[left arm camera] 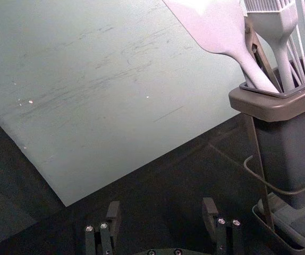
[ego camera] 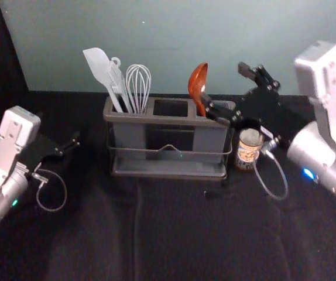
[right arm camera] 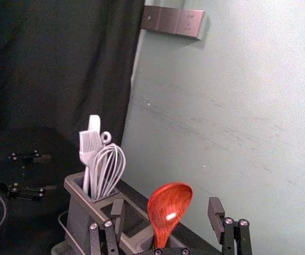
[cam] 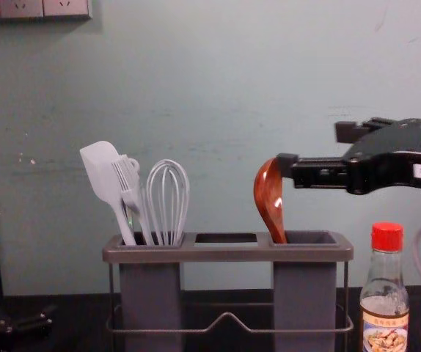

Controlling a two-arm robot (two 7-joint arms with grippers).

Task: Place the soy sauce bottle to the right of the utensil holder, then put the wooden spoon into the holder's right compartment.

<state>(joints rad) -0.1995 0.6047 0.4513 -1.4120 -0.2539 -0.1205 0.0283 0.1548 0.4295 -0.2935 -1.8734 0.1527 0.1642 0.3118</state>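
The wooden spoon (cam: 270, 202) stands upright with a slight lean, handle down in the right compartment (cam: 304, 286), its bowl just ahead of the right gripper (cam: 317, 149). That gripper is spread wide and grips nothing; one fingertip is right by the bowl, and whether they touch I cannot tell. Below the gripper, the soy sauce bottle (cam: 386, 330) stands upright beside the utensil holder (cam: 229, 254), on its right side. The holder itself lies below the right gripper and off toward the robot's left, with the spatula (cam: 102, 167), brush (cam: 130, 189) and whisk (cam: 168, 202) in its left compartment, farther from that gripper.

The left gripper (left arm camera: 162, 206) is parked off the holder's left side, its fingers wide apart with nothing between them.

Both placements look done. What remains, I judge, is drawing the right gripper clear without knocking the spoon or the bottle beneath.
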